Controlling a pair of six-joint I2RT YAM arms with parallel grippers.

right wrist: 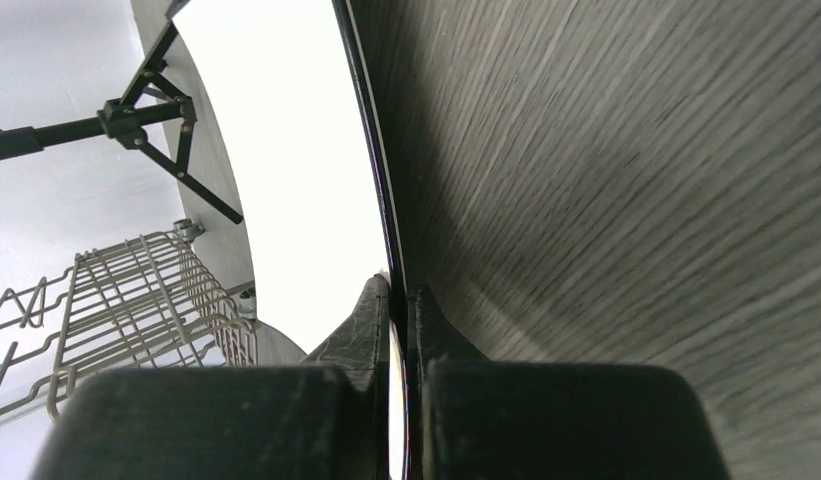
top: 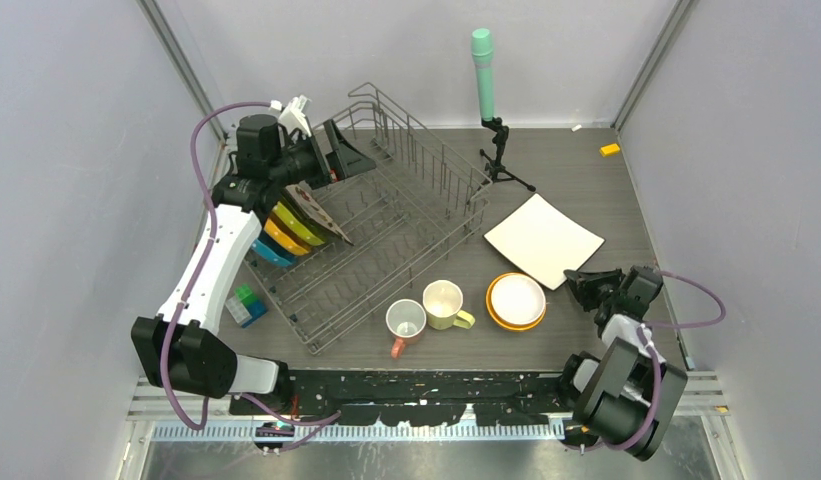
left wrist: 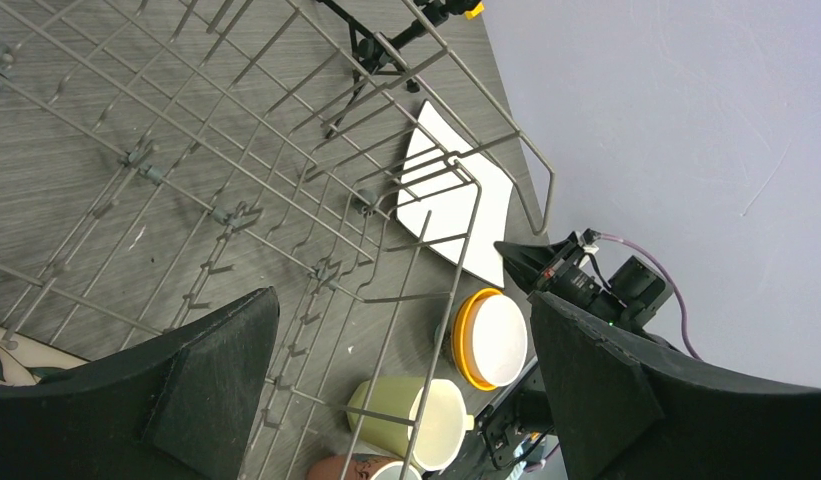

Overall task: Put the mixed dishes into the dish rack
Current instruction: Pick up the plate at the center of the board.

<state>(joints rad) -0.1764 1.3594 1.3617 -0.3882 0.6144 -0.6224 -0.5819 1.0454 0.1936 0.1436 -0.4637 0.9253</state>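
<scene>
The grey wire dish rack (top: 406, 215) stands left of centre. Blue (top: 269, 255), orange (top: 284, 238) and yellow-green plates (top: 298, 222) stand upright in its left end, with a patterned plate (top: 321, 212) leaning beside them. My left gripper (top: 351, 152) is open and empty above the rack's far left corner; its view looks down through the rack wires (left wrist: 286, 180). The white square plate (top: 544, 240) lies flat on the table. My right gripper (top: 583, 285) is shut on its near right edge (right wrist: 286, 150), the fingers (right wrist: 371, 315) pinching the rim.
A white bowl nested in an orange bowl (top: 516, 300), a pale-yellow mug (top: 444, 303) and a reddish mug (top: 406, 322) sit in front of the rack. A green-topped cylinder on a black tripod (top: 483, 60) stands behind. A blue-green box (top: 246, 305) lies left of the rack.
</scene>
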